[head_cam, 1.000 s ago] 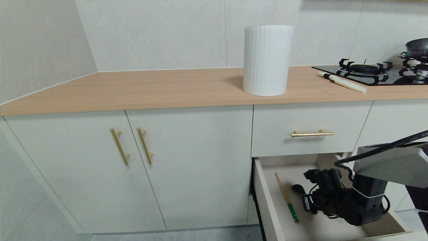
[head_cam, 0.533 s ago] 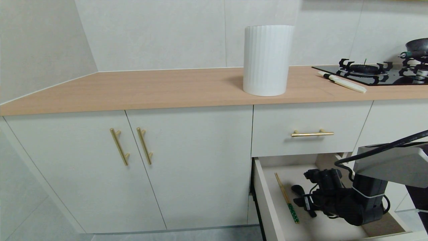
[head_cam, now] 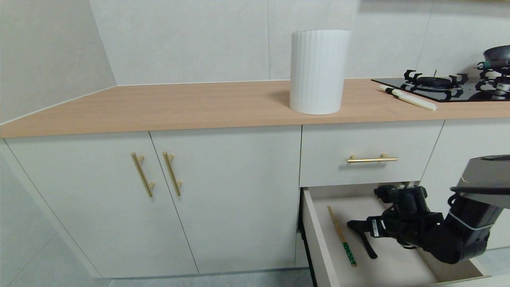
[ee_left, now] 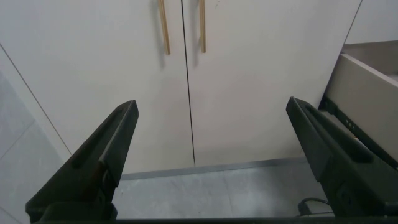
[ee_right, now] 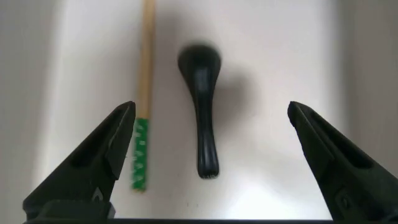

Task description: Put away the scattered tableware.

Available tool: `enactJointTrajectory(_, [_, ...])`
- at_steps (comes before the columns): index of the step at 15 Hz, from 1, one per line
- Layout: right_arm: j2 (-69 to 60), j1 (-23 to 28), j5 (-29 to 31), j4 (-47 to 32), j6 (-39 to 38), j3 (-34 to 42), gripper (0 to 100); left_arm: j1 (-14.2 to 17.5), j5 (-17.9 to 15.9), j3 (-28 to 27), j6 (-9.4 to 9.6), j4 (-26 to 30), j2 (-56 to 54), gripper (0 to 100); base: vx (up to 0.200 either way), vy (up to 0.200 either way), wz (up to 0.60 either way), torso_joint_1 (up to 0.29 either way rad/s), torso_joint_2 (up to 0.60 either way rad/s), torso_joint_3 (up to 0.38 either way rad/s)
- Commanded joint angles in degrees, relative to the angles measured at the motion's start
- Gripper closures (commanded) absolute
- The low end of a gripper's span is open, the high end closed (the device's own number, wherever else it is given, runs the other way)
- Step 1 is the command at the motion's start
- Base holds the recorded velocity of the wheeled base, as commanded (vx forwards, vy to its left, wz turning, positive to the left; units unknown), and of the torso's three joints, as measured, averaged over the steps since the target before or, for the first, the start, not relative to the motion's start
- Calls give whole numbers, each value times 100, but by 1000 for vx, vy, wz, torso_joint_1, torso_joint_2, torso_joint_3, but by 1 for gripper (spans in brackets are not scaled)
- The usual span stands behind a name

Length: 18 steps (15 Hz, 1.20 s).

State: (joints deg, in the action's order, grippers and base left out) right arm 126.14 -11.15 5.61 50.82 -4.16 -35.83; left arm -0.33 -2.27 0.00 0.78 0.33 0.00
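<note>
The black spoon (ee_right: 204,124) is found in the open drawer (head_cam: 314,231), parallel to the chopsticks (ee_right: 147,62) beside it, handle toward the front edge, directly under the right end effector (ee_right: 210,112), which is held open and empty.

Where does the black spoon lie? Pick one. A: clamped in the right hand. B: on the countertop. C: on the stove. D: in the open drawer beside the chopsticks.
D: the black spoon lies loose on the floor of the open drawer beside the chopsticks, the right hand open over it.
</note>
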Motion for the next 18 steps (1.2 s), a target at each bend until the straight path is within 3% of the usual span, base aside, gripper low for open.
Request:
enactJointTrajectory(1, [-1909, -1, -95, -617, -103, 471, 0, -2, 7, 0, -8, 2, 0, 0, 0, 0, 0, 0, 0, 0])
enactJointTrajectory(4, [-3596, -1, -1114, -1918, -147, 718, 0, -2, -2, 0, -8, 2, 0, 0, 0, 0, 0, 0, 0, 0])
enactJointTrajectory(6, [-4484, -18, -1633, -3518, -68, 445, 0, -2, 7, 0, 1, 2, 0, 0, 0, 0, 0, 0, 0, 0])
enactJointTrajectory(8, [-4853, -18, -1888, -4388, 82, 164, 0, -2, 7, 0, 10, 2, 0, 0, 0, 0, 0, 0, 0, 0])
enactJointTrajectory(16, [-4870, -45, -1888, -4766, 530, 190, 0, -2, -2, 0, 1, 2, 0, 0, 0, 0, 0, 0, 0, 0])
enactJointTrajectory(18, [-4879, -177, -1888, -4994, 530, 173, 0, -2, -2, 0, 1, 2, 0, 0, -200, 0, 0, 7, 2, 0])
